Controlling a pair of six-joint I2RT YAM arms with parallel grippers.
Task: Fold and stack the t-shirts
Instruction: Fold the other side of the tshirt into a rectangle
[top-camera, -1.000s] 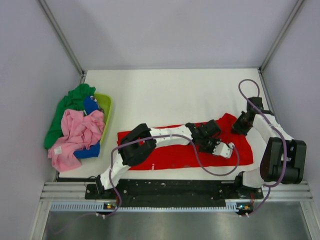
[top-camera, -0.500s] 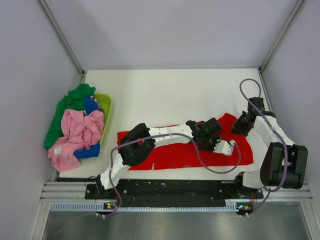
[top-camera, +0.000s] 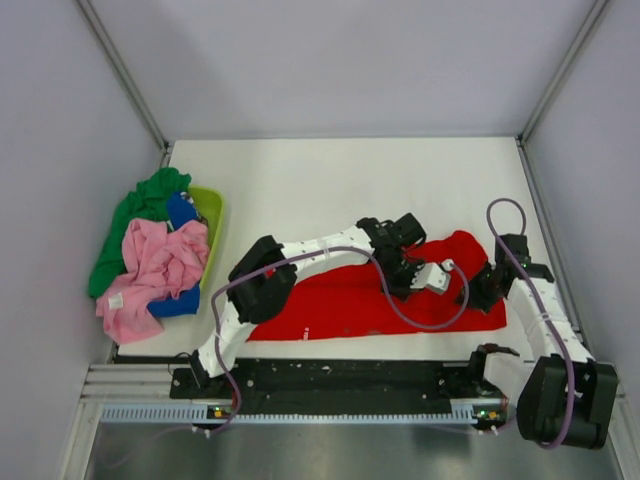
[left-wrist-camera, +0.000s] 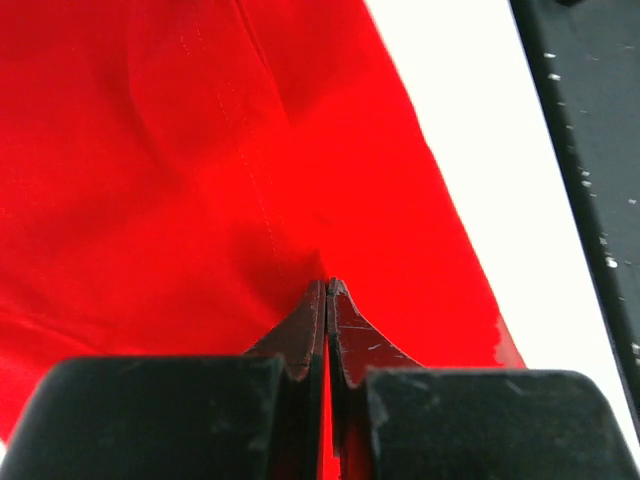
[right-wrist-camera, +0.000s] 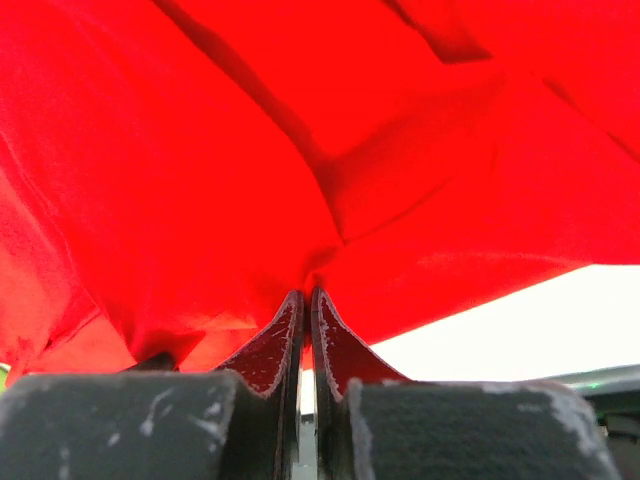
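Left wrist view shows the left gripper (left-wrist-camera: 327, 290) clamped on the red t-shirt (left-wrist-camera: 150, 180), spread across the near bench (left-wrist-camera: 480, 120). The right gripper (right-wrist-camera: 306, 298) pinches it too. Uneven pulling could slip the cloth free and skew the fold.

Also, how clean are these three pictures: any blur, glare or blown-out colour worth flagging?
Top external: evenly lit, sharp, soft shadows only. Left wrist: the bright red cloth t-shirt looks oversaturated, the white table clipped, the base of the left gripper blurred. Right wrist: same red saturation, table strip blown out, the base of the right gripper soft.
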